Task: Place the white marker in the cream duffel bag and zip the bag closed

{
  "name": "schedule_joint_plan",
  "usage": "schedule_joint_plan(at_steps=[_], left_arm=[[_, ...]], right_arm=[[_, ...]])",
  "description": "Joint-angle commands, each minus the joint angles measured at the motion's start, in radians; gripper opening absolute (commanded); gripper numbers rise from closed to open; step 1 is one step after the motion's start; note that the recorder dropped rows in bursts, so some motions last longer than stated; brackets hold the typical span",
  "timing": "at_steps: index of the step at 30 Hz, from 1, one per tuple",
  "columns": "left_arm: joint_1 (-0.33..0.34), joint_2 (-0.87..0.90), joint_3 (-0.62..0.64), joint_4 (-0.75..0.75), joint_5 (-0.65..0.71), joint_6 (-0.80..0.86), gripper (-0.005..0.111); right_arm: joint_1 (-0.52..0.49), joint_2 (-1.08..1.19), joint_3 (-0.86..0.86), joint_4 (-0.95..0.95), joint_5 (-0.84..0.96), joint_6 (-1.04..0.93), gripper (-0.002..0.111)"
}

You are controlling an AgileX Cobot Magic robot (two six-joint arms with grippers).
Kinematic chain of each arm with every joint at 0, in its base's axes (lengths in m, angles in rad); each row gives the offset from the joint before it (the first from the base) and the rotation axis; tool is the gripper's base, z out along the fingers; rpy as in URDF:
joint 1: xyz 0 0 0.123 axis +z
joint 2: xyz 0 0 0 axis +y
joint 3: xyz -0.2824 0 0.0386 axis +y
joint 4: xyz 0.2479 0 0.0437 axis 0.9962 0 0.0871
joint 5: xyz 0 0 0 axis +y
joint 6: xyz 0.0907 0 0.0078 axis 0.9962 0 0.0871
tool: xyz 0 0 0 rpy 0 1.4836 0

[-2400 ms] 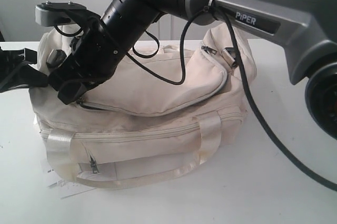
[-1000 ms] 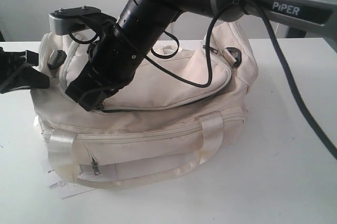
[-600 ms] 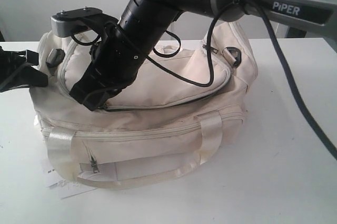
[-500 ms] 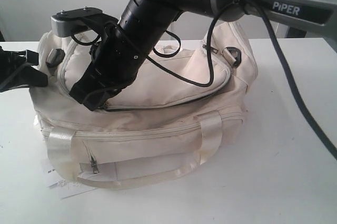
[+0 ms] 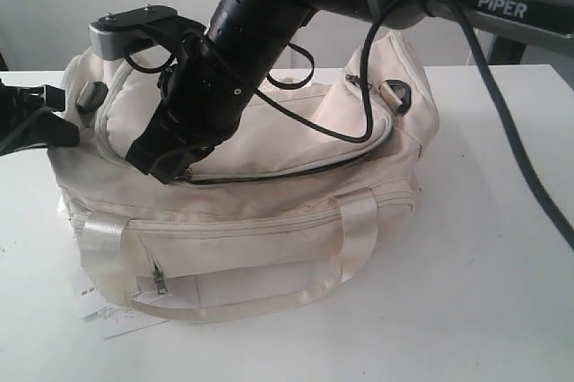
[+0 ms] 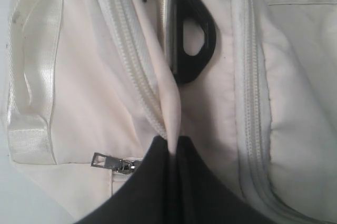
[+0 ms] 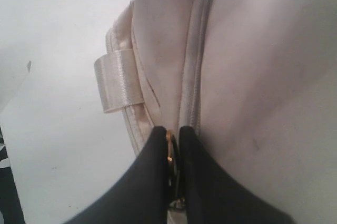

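Bag (image 5: pixel 269 238) on the table (image 5: pixel 484 292), left of middle, gripped at two spots.
Exterior shows me the left gripper (image 5: pixel 166 165) on the top zip, the right one only partly; its wrist cam shows jaws pinching the zip pull (image 7: pixel 169 150). Left gripper (image 6: pixel 171 145) cam: jaws pinching a fabric fold beside the black ring (image 6: pixel 192 40).

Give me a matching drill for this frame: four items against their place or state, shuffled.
1 left tool
2 right tool
3 paper tag
4 black ring

a shut on the zip pull
b sticking out from under the cream duffel bag
c fixed at the bag's end
d shut on a fabric fold of the bag

Pairs: 1-d, 2-a, 3-b, 4-c
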Motion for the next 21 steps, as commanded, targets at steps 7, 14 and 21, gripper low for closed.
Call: schedule_joint_plan(at_steps=[7,14,21], left_arm=[[0.012,-0.002,-0.002,0.011,-0.110,0.012,0.000],[0.012,-0.002,-0.002,0.011,-0.112,0.012,0.000],[0.012,-0.002,-0.002,0.011,-0.112,0.012,0.000]], right_arm=[[-0.001,-0.031,0.010,-0.056,0.093,0.012,0.000],[-0.001,-0.040,0.055,-0.058,0.093,0.012,0.000],[-0.001,-0.060,0.068,-0.073,0.093,0.008,0.000]])
